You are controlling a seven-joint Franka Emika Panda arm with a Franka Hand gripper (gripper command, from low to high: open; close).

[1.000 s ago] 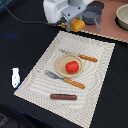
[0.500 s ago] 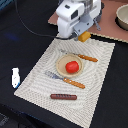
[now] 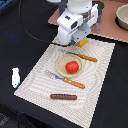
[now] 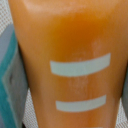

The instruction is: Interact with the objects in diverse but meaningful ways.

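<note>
Orange bread block [image 4: 70, 60] | long axis undeterminable, mostly hidden | end effector [image 3: 79, 42] state: closed, holding the block

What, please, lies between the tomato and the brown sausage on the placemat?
In the exterior view, an orange-handled fork lies across the gap between the tomato and the sausage, its tines on the placemat.

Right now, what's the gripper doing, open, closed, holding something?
Gripper: down at the yellow-orange block; closed on it, holding it.
</note>
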